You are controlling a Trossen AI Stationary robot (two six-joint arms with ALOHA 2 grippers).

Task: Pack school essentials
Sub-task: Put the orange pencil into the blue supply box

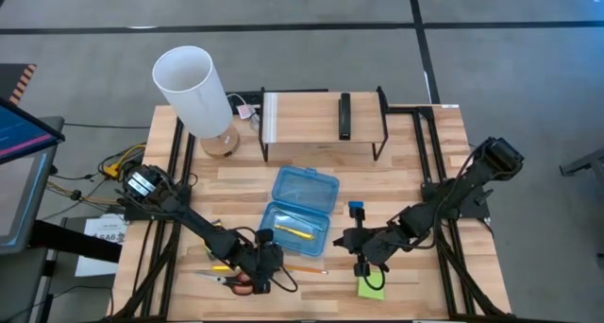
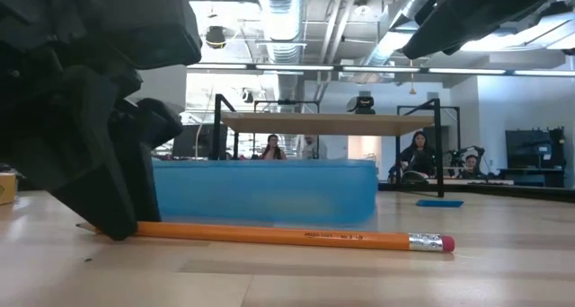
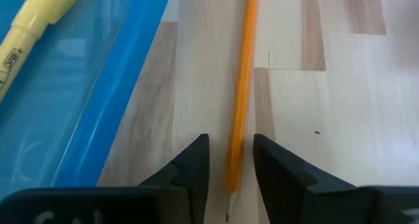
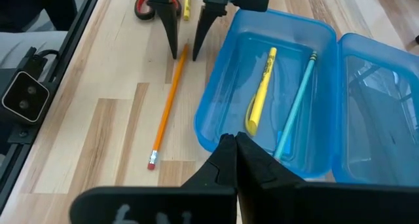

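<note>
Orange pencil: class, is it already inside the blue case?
No, the orange pencil lies on the table beside the blue case.

Pencil (image 1: 304,268) on worktop (image 1: 415,172) just before open case (image 1: 300,210); highlighter (image 1: 294,231) inside; left gripper (image 1: 267,271) straddling pencil's tip.

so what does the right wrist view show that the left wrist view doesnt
Only the right wrist view shows the orange pencil's eraser end, a teal pencil lying in the blue case, the red-handled scissors, the case's open lid, and the right claw shut and empty.

Only the left wrist view shows, up close, the left claw open and straddling the pencil near its tip.

Both show the orange pencil on the wooden table, the blue case, and the yellow highlighter inside it.
</note>
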